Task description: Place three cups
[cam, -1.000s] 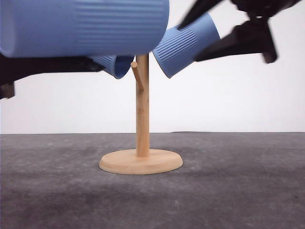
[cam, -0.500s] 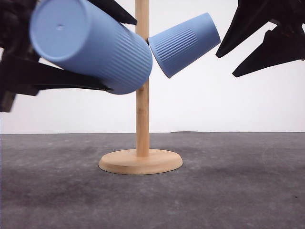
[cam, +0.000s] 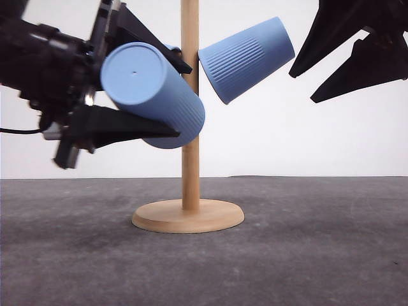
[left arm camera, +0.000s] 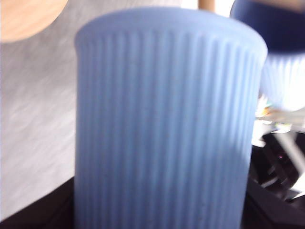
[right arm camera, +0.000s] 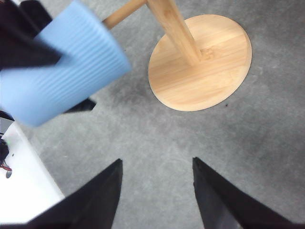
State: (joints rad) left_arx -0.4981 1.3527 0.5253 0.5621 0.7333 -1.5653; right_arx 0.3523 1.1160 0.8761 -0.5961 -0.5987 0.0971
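Since half a second ago my left gripper (cam: 153,95) has swung its cup (cam: 153,95) lower and nearer the post (cam: 189,159). The cup's flat base now faces the front camera more squarely, and its open end has dropped beside the post. My right gripper (cam: 303,86) has stayed where it was, up and to the right of the post.

My left fingers (cam: 127,131) are clamped on the cup, one dark finger above it and one below. The rim is hidden in the front view, turned away toward the post, so I cannot tell whether it touches the wood. The left wrist view is blurred, with the ribbed wall (left arm camera: 164,129) close up. Past it shows the dark mouth of another cup (left arm camera: 274,28).

That hung cup (cam: 245,58) sits just right of the post, near its top. Its base points up and right, its mouth down toward the post. The peg carrying it is hidden inside it. The post's top is cut off by the frame.

The right wrist view looks down on the round base (right arm camera: 200,62) of the stand and a peg (right arm camera: 123,13) that the front view does not show. There my right fingers (right arm camera: 95,200) stand spread apart with nothing between them.

The held cup's long axis runs from upper left down toward the post, base outward.
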